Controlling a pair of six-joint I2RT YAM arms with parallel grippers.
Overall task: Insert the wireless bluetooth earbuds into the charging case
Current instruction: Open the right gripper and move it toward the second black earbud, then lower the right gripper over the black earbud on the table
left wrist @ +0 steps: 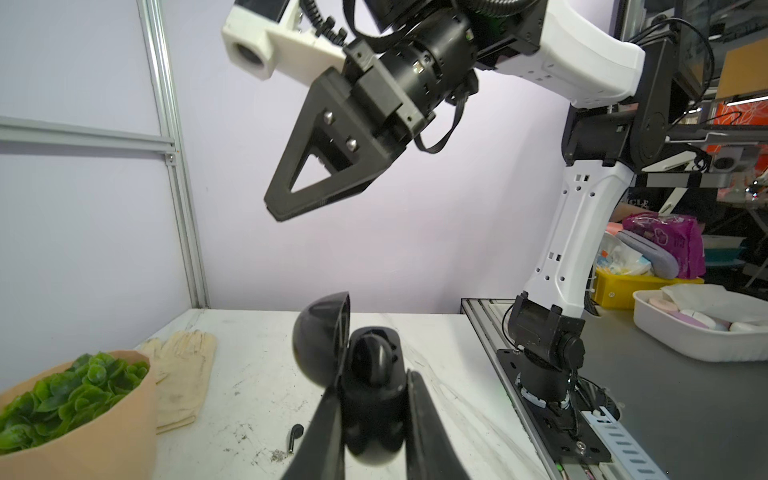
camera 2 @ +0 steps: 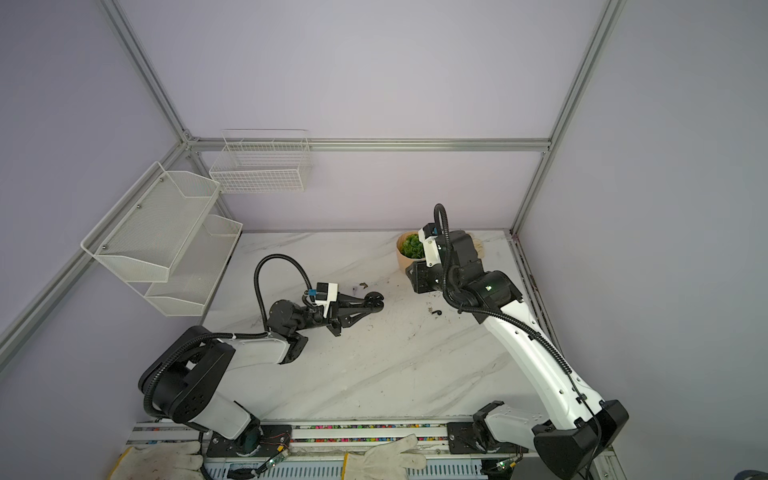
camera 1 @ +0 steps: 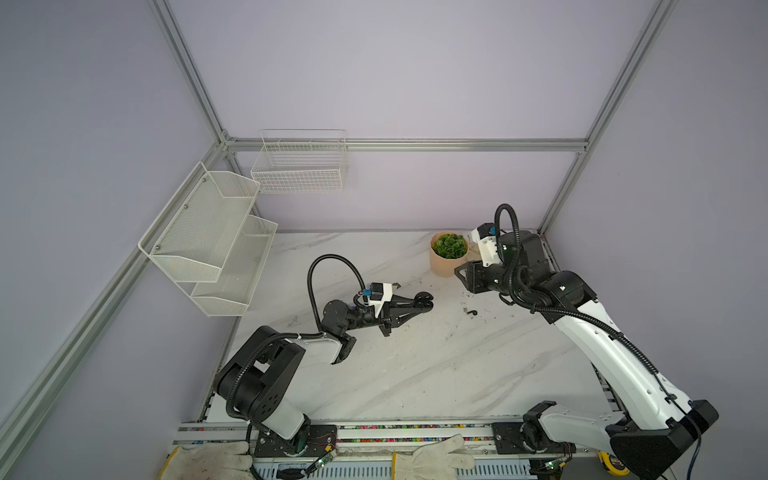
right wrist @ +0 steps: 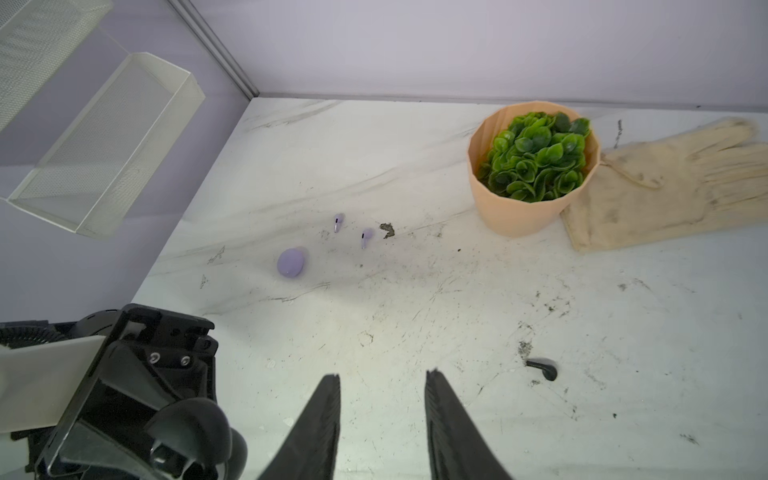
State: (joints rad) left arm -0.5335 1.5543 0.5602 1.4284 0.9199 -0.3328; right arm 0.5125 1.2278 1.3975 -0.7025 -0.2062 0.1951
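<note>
My left gripper [left wrist: 372, 388] is shut on the black charging case [left wrist: 371, 419], held above the table with its lid [left wrist: 322, 338] swung open; both top views show the case [camera 1: 424, 300] [camera 2: 375, 300]. A dark rounded shape sits in the case's well; I cannot tell what it is. One black earbud [right wrist: 542, 368] [left wrist: 296, 434] [camera 1: 471, 311] lies on the marble to the right of the case. Two lilac earbuds [right wrist: 338, 221] [right wrist: 366, 237] lie beside a closed lilac case [right wrist: 291, 262]. My right gripper [right wrist: 382, 376] [camera 1: 460, 273] hovers open and empty above the table.
A potted green plant [right wrist: 515, 212] [camera 1: 444, 268] stands at the back, with a cream glove [right wrist: 665, 187] beside it. A brownish debris bit [right wrist: 387, 230] lies near the lilac earbuds. White mesh racks [camera 1: 208, 232] and a wire basket [camera 1: 299, 166] hang on the walls. Two gloves [camera 1: 432, 457] lie on the front rail.
</note>
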